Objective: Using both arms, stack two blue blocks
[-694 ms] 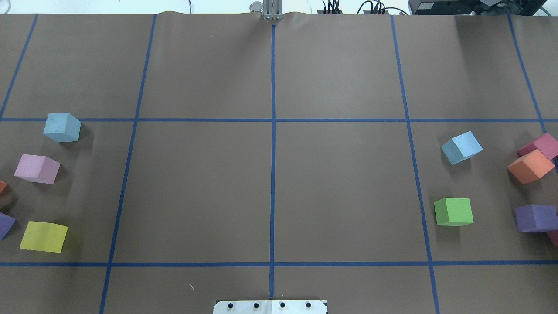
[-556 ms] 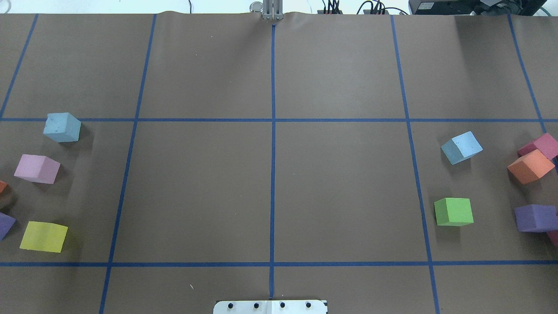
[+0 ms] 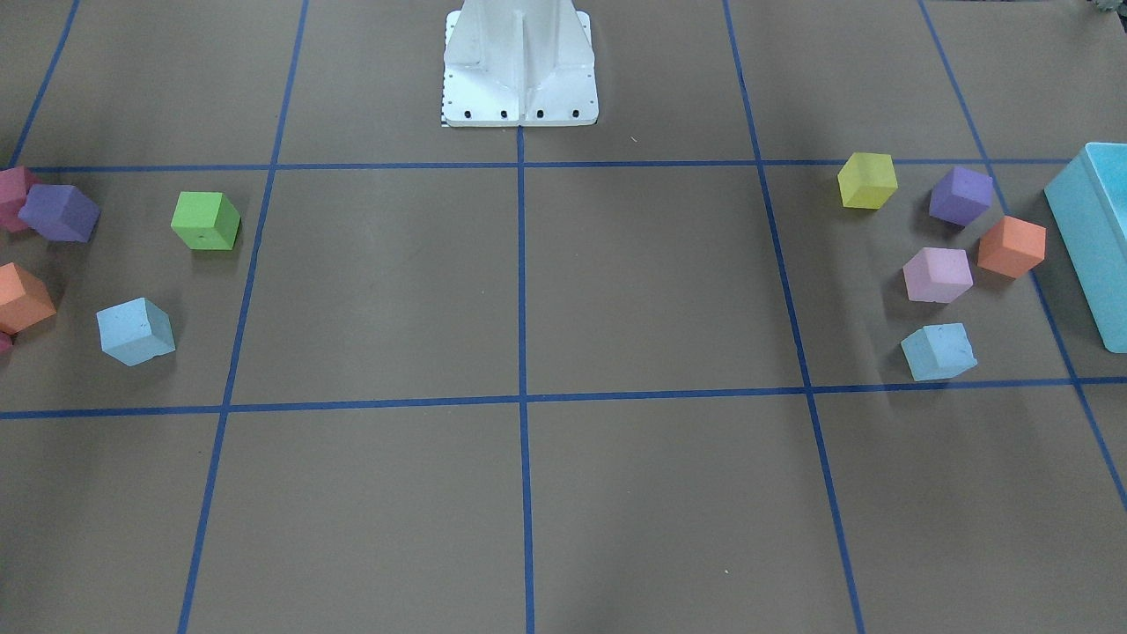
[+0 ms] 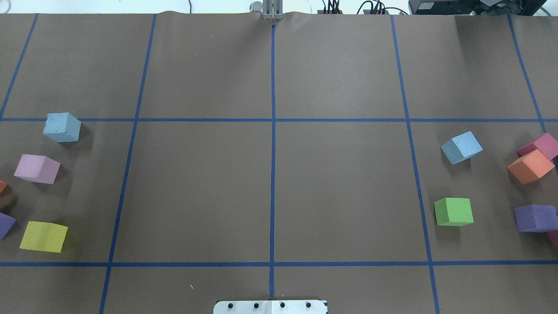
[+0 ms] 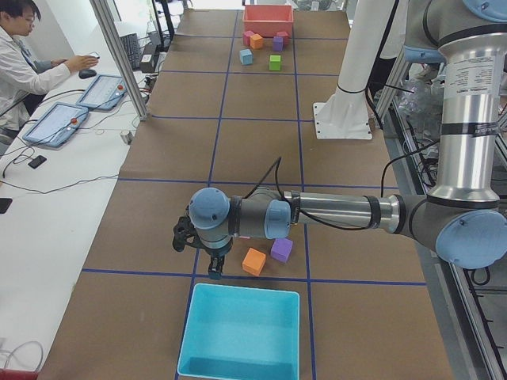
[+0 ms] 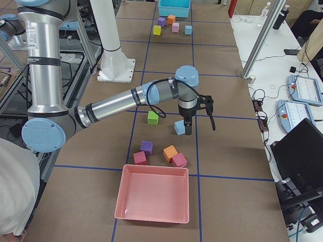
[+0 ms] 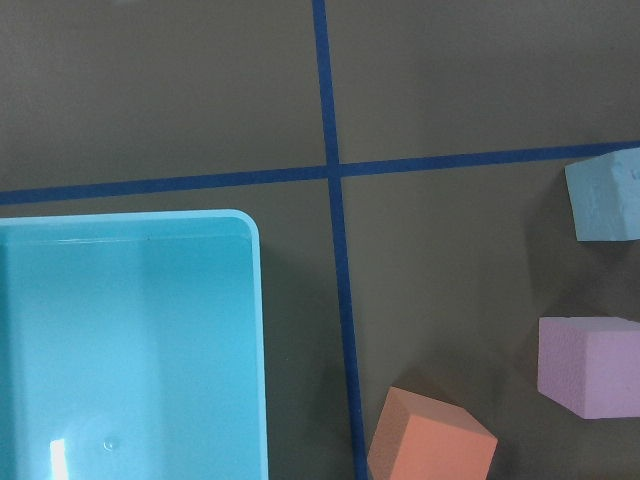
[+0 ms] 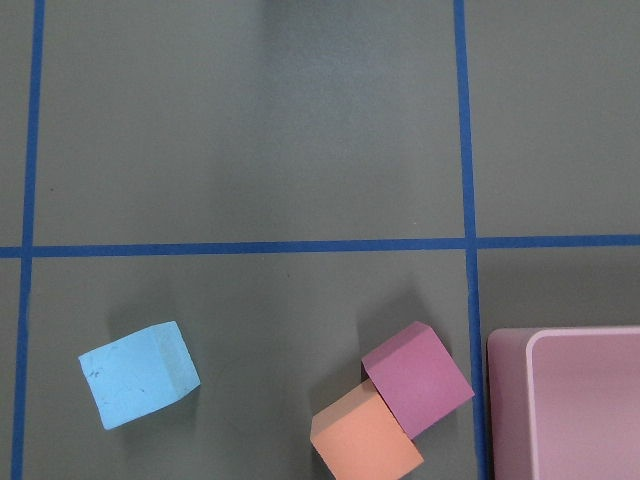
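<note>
Two pale blue blocks lie apart on the brown table. One blue block (image 4: pixel 62 127) is at the left; it also shows in the front view (image 3: pixel 939 351) and the left wrist view (image 7: pixel 605 195). The other blue block (image 4: pixel 461 147) is at the right; it also shows in the front view (image 3: pixel 136 331) and the right wrist view (image 8: pixel 139 374). My left gripper (image 5: pixel 202 255) hangs over the cubes near the turquoise box. My right gripper (image 6: pixel 200 127) hangs beside the right blue block (image 6: pixel 179 127). I cannot tell whether either is open or shut.
A turquoise box (image 3: pixel 1096 238) stands at the table's left end and a pink tray (image 6: pixel 153 197) at its right end. Pink (image 4: pixel 36 168) and yellow (image 4: pixel 43 236) cubes lie near the left block. Green (image 4: pixel 453 211), orange (image 4: pixel 529 166) and purple (image 4: pixel 535 217) cubes lie near the right one.
</note>
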